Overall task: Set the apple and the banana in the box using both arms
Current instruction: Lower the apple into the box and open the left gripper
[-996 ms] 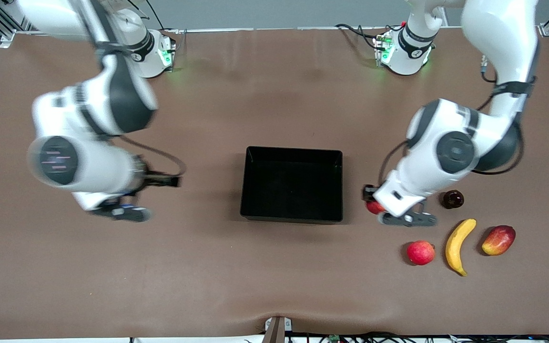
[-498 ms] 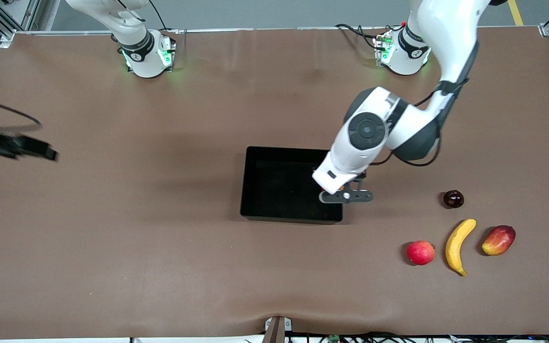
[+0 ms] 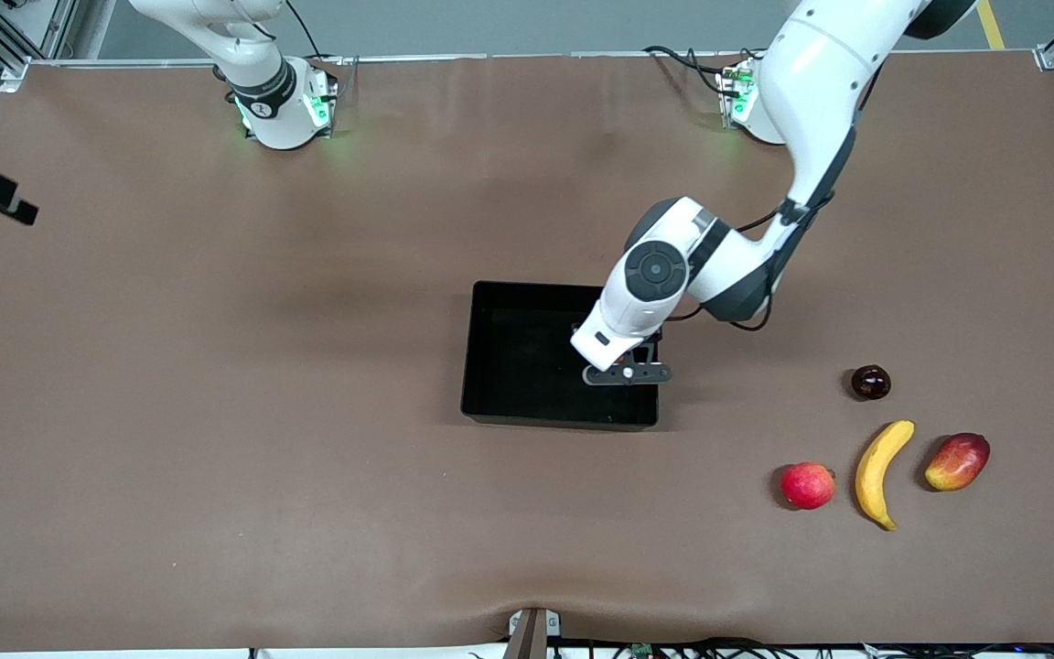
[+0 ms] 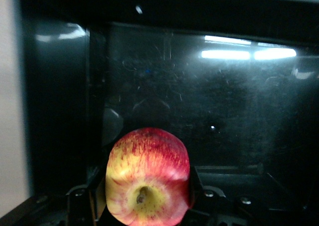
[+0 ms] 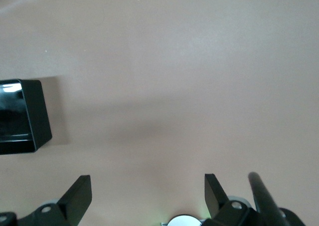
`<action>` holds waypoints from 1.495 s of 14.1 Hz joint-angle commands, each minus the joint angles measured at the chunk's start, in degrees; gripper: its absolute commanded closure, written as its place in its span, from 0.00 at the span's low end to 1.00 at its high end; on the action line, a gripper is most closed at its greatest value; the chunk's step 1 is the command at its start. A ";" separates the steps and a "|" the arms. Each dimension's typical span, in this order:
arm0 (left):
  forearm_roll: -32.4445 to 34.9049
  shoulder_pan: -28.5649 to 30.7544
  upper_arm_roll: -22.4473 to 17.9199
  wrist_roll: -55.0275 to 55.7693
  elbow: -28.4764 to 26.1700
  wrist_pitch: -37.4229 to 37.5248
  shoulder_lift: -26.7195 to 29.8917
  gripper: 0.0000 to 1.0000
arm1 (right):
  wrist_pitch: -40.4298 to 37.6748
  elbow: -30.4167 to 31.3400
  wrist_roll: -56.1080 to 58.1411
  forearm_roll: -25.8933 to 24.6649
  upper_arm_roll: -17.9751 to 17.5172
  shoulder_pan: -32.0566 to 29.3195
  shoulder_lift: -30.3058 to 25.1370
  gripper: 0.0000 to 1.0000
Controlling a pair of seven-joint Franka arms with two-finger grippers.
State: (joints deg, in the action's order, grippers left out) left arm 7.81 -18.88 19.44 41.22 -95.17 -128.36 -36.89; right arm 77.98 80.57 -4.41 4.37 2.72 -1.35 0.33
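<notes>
The left gripper (image 3: 626, 373) grips the apple (image 4: 147, 178) in its jaws, seemingly right over the box (image 3: 490, 352) floor. The right gripper (image 5: 147, 193) waits, jaws wide.

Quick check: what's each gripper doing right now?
Left gripper: shut on the small red, yellow-streaked apple, over the glossy black plastic box.
Right gripper: open, holding nothing, over bare table.

Apple (image 4: 147, 178) over box (image 3: 490, 357); banana (image 3: 879, 471) on table (image 3: 307, 458)
</notes>
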 commanded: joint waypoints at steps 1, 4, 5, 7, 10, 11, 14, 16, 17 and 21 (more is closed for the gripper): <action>1.15 -0.89 -0.28 2.19 0.07 -1.54 -1.86 1.00 | 7.70 18.10 0.28 -1.82 -0.61 1.17 -12.08 0.00; 1.42 -2.13 -0.54 3.43 -0.01 -1.90 -3.27 1.00 | 8.67 20.77 1.50 -2.43 -0.44 3.46 -13.87 0.00; 1.76 -2.13 -0.54 3.51 -0.02 -1.90 -3.80 1.00 | 8.94 19.03 4.30 -2.69 -0.35 3.38 -13.34 0.00; 1.86 -2.13 -0.54 3.52 -0.10 -1.90 -5.11 1.00 | 8.33 11.58 10.01 -4.44 0.00 2.59 -8.79 0.00; 1.86 -1.95 -0.54 3.43 -0.10 -1.29 -5.12 0.01 | 6.84 7.94 10.83 -4.63 0.35 1.09 -5.95 0.00; 1.86 -1.86 -0.54 3.34 0.07 -1.02 -4.77 0.00 | 6.31 8.03 11.18 -4.63 0.35 1.35 -6.04 0.00; 1.86 -1.08 -0.72 2.99 1.30 0.12 -2.76 0.00 | 5.69 8.20 11.71 -4.72 0.35 1.09 -6.22 0.00; 1.86 -0.81 -0.81 2.90 4.01 4.32 -0.21 0.00 | 4.73 8.29 11.62 -4.72 0.44 1.00 -6.22 0.00; 1.86 -0.72 -0.81 2.90 6.20 7.47 0.85 0.00 | 4.20 8.29 11.62 -4.63 0.44 0.57 -6.22 0.00; 1.77 2.86 -1.33 2.20 11.49 13.73 5.68 0.00 | 4.28 8.38 11.62 -4.28 0.44 0.12 -6.22 0.00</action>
State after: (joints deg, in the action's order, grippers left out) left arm 8.32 -18.76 18.25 43.11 -84.74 -117.81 -33.89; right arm 83.10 90.20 6.39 0.72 3.63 -0.31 -6.27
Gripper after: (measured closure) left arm 0.000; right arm 0.000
